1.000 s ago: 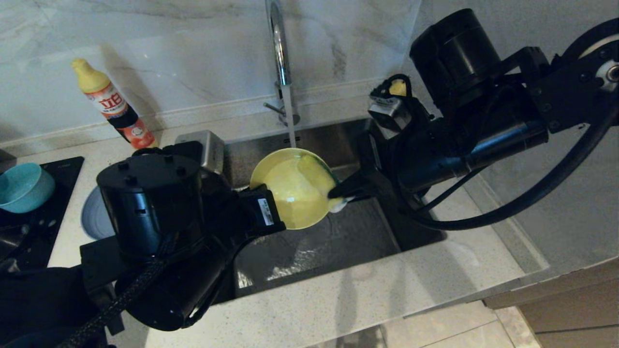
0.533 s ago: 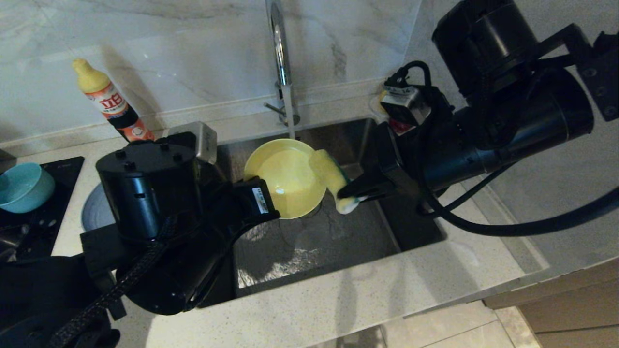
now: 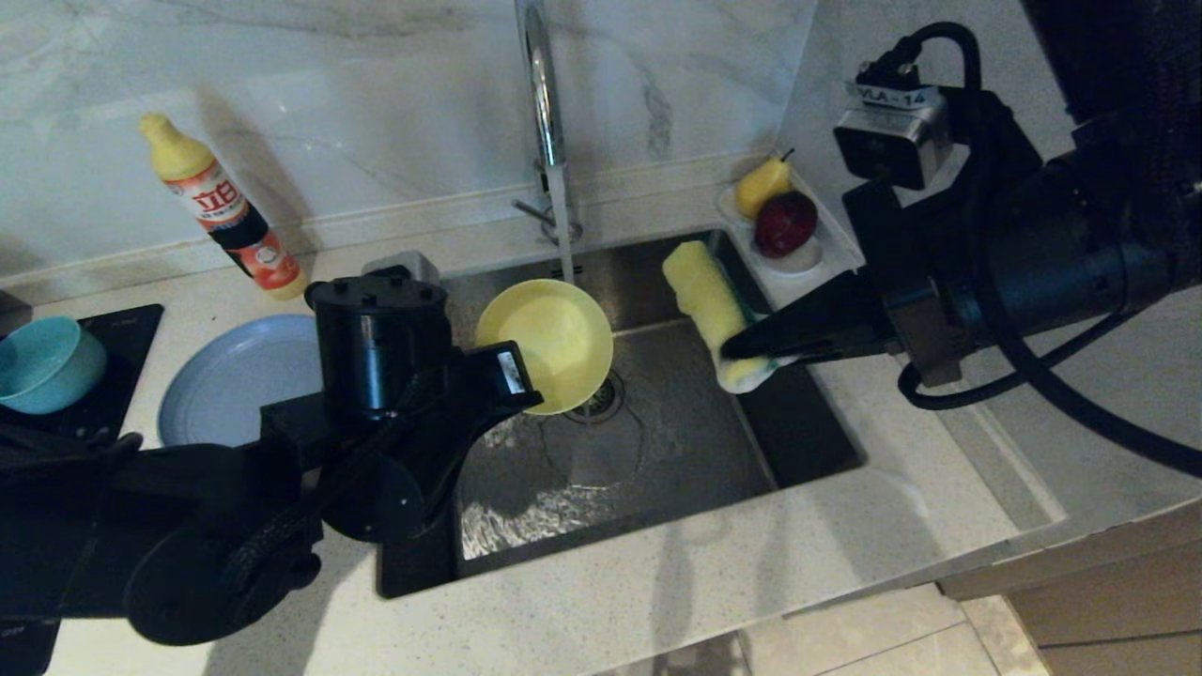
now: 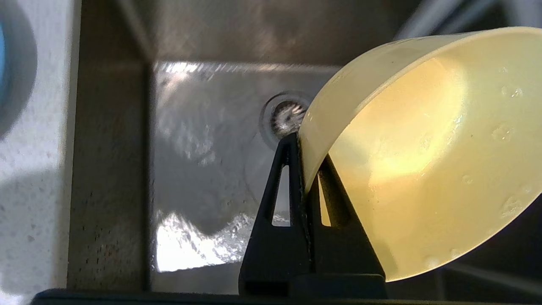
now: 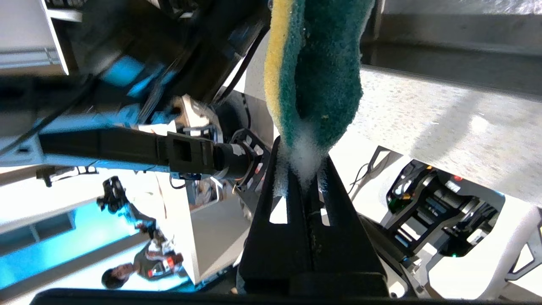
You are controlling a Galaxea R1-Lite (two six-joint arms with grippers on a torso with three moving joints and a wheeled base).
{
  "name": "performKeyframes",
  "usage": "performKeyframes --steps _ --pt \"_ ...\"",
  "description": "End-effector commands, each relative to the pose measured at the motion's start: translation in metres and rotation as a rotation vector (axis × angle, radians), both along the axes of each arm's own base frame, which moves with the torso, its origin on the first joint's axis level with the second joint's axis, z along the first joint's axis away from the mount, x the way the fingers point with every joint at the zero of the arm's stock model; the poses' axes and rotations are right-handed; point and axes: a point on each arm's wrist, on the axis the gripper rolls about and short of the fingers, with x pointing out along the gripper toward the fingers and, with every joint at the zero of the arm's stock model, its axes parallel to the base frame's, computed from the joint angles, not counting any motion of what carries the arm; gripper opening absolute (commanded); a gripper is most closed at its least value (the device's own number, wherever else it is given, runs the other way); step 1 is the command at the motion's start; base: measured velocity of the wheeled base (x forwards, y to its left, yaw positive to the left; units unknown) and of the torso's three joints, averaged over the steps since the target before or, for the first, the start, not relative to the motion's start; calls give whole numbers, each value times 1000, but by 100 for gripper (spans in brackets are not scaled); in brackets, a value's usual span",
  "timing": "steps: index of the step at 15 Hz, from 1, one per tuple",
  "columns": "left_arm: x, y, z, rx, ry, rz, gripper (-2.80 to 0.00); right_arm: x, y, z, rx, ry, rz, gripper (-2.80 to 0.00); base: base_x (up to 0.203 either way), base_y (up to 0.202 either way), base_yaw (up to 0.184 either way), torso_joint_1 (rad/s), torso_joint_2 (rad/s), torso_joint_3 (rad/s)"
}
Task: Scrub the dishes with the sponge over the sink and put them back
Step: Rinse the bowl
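The left gripper (image 3: 526,380) has its fingers clenched on the near rim of the small yellow bowl (image 3: 549,343), holding it tilted over the middle of the sink (image 3: 657,451), just above the round drain strainer (image 3: 601,399). The left wrist view shows the 2 fingers (image 4: 296,203) pinching the thin bowl wall (image 4: 423,148), with droplets on its inside. Water runs from the chrome tap (image 3: 540,94) down past the bowl's far rim.

The right gripper (image 3: 742,349) is clamped on the lower end of the sponge (image 3: 709,305), foam showing where the fingers (image 5: 296,212) bite in. The sponge hangs over the right side of the sink, its long axis running from the fingers up toward the far right corner of the basin, yellow body facing the head camera, green scouring face (image 5: 326,76) turned away. Bowl and sponge are apart, with open basin between them, so the bowl lies to the left of the sponge.

By my reading, scrubbing of this bowl is either paused or finished; any further scrubbing needs the right arm to close that gap leftward.

The grey-blue plate (image 3: 225,376) and the teal-blue bowl (image 3: 42,361) sit toward the left edge of the bench, nearer the left arm. A white saucer with fruit (image 3: 779,235) rests at the sink's far right corner; a detergent bottle (image 3: 221,202) stands at the back edge.
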Motion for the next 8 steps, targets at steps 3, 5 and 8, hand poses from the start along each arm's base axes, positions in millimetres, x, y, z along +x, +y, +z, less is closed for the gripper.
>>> performKeyframes --steps 3,5,8 --pt "40 15 -19 -49 154 72 -280 -3 -20 -4 -24 -39 -26 -280 0 0 0 0 0 0" --pt "53 23 -16 -109 252 52 -280 -4 -25 -8 -41 -44 -22 -280 0 0 0 0 0 0" --pt "76 30 -11 -217 390 25 -280 -6 -26 -8 -42 -46 -18 -280 0 0 0 0 0 0"
